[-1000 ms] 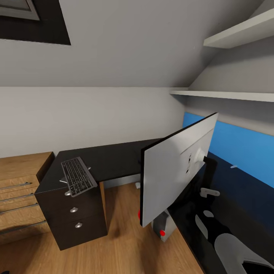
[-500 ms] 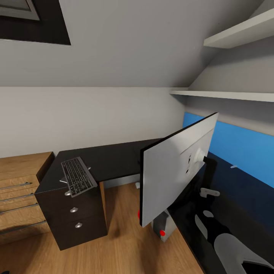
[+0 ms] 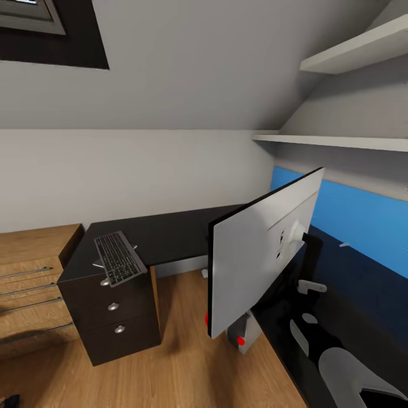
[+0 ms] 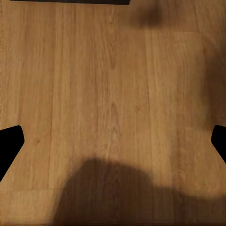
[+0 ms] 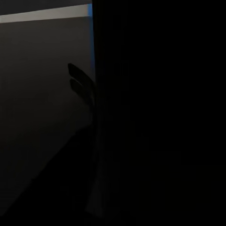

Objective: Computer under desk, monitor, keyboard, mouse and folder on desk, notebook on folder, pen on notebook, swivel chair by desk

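- My right gripper holds the monitor up by the right wing of the bench, with its silver-white back turned to the head camera and its black front facing the plain back wall.
- The screen is tilted, and its lower corner reaches over the front edge of the bench.
- The keyboard lies flat on the left end of the bench, above the black drawer unit, well apart from the monitor.
- One end of the keyboard is at the front edge, above the top round silver knob.
- Under the bench, behind the lower corner of the monitor, a light grey box with red dots shows on the floor; I take it for the computer, but only a small part is seen.
- The bench top is glossy black and L-shaped; the pale shapes at the right are my own right arm.
- The floor is of warm wood planks. A light-wood drawer chest stands just beside the drawer unit.
- The walls are pale grey under a sloped ceiling, with two white shelves at the right and a dark window recess at the top left.
- No writing or brand can be read.
- In the left wrist view, the left fingers are spread wide over the bare floor.
- The right wrist view is almost black; I cannot clearly see the right fingers.
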You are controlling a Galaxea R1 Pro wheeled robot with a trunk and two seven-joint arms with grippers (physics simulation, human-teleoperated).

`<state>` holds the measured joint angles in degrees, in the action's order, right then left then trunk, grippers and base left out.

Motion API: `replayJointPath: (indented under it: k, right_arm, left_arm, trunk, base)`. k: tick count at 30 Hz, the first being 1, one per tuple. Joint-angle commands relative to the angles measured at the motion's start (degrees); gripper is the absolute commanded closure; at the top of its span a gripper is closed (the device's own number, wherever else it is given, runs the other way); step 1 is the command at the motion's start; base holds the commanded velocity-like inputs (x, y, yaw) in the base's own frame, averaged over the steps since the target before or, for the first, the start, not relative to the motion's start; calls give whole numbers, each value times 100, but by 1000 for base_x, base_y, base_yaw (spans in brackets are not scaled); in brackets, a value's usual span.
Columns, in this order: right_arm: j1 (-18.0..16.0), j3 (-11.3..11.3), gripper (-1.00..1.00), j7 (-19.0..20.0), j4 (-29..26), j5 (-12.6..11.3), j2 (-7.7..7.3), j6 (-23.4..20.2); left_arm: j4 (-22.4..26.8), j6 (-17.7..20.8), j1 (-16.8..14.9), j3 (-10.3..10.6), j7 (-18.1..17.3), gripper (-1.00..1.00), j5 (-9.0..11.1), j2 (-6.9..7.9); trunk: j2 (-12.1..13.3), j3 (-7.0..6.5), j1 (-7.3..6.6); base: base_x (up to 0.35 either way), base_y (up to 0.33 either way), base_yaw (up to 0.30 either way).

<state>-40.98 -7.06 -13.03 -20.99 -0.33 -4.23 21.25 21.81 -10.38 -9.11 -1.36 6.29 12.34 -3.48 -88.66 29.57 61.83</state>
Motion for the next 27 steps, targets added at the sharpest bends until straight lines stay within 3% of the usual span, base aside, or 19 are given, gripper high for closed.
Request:
replayJointPath:
  k: [1, 27]
  right_arm:
    - [-4, -10, 100, 28, 7, -20, 1, 28]
    - [-5, -7, 100, 28, 7, -19, 1, 28]
  left_arm:
    - [-2, -16, -3, -13, 4, -100, 14, -3]
    - [-2, -16, -3, -13, 4, -100, 14, -3]
  trunk:
    - [-3, 6, -2]
    - [-3, 6, -2]
  base:
    - [-164, 0, 0]
    - [-167, 0, 0]
